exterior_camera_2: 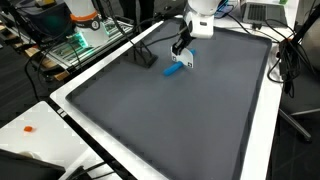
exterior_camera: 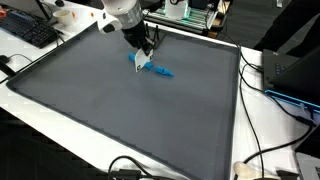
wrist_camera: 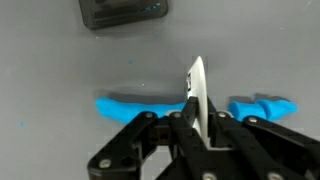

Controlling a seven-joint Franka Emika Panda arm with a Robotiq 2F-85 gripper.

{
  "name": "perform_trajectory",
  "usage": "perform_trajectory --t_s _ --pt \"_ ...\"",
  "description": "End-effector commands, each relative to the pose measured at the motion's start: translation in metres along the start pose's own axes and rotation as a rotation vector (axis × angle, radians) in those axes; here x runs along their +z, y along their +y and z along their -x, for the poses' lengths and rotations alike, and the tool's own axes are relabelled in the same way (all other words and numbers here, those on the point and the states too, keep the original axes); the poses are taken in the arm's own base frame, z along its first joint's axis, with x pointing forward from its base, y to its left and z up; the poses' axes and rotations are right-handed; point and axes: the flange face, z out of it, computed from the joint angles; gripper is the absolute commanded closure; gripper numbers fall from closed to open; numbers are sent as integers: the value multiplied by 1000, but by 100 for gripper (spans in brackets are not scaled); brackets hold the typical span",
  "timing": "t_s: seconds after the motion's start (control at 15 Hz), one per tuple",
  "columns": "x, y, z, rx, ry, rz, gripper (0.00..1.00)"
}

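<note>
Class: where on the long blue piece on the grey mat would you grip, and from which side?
Probably mid-length, across its narrow width, from straight above: the blue piece lies flat on the mat, long sides free. The hand is shut on a thin white piece.

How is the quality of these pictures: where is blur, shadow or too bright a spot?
Wrist view: the gripper looks dark and slightly soft, being so near; the white piece it clamps is overexposed, without texture; the blue object casts a faint shadow on the gray mat. Both exterior views: even, soft light, no hard shadows, fine detail lost.
</note>
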Motion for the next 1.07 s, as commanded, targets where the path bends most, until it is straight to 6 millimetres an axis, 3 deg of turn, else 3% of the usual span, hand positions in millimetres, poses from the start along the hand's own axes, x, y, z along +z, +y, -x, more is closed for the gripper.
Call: perform_trajectory --t_s 0.0,1.0 --pt "27 0 1 -17 -21 5 98" --pt "49 -20 -2 -74 -88 24 98"
